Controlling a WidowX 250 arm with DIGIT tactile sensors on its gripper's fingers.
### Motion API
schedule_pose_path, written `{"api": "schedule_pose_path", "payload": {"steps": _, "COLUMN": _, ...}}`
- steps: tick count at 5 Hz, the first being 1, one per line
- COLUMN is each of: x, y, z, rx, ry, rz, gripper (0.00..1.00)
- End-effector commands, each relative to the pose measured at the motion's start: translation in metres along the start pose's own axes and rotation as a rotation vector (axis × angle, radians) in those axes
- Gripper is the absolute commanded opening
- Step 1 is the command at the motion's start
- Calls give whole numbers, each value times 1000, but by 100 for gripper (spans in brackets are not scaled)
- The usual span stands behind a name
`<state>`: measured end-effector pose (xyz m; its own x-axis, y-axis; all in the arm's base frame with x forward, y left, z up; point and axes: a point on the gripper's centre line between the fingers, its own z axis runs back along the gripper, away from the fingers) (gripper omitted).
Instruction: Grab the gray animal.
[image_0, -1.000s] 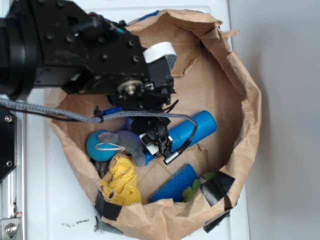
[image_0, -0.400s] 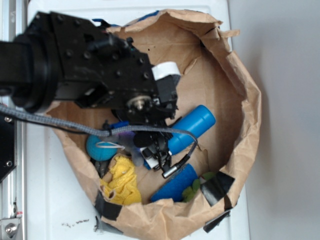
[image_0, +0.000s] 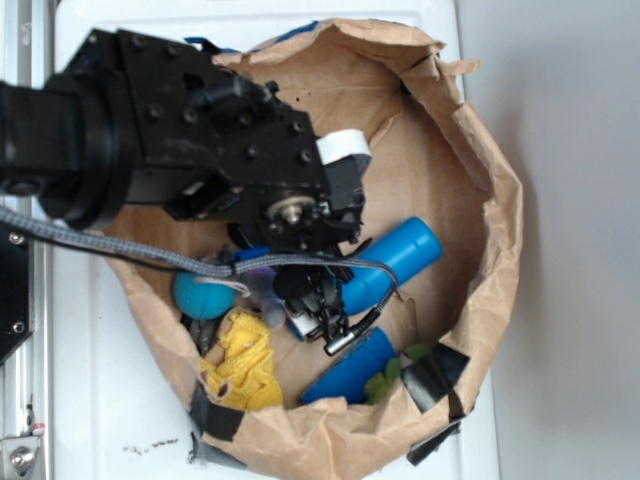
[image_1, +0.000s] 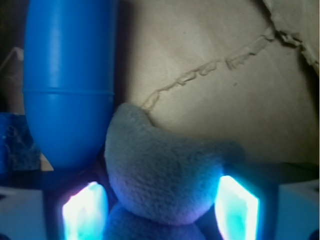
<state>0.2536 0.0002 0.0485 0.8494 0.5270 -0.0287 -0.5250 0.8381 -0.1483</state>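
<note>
Starting at the left of the overhead view, the teal ball sits against the wall of the paper bag, with the yellow plush toy just below it, and since a second ago your arm has swung right and dropped deeper into the bag, so it now covers most of the gray animal that was lying out in the open beside the ball. Only a sliver of gray and its white string loop peek out from under the cable now. The wrist view tells you the rest: the claw is spread open, one glowing finger on each side, and the plush sits right between them, with the blue bottle just to its left, close enough that I can't tell whether they touch. So you look lined up and the squeeze is what's left, I reckon; mind that the left finger doesn't catch the bottle. Further right there's a blue block and something green near the black tape. The bag sits on a white tabletop, plain gray surface off to the right.
</note>
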Motion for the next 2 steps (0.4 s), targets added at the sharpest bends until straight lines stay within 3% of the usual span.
{"api": "schedule_pose_path", "payload": {"steps": 1, "x": 14, "y": -5, "z": 14, "rx": -40, "ry": -52, "rz": 7, "gripper": 0}}
{"api": "schedule_pose_path", "payload": {"steps": 2, "x": 17, "y": -5, "z": 17, "rx": -53, "ry": -56, "rz": 16, "gripper": 0}}
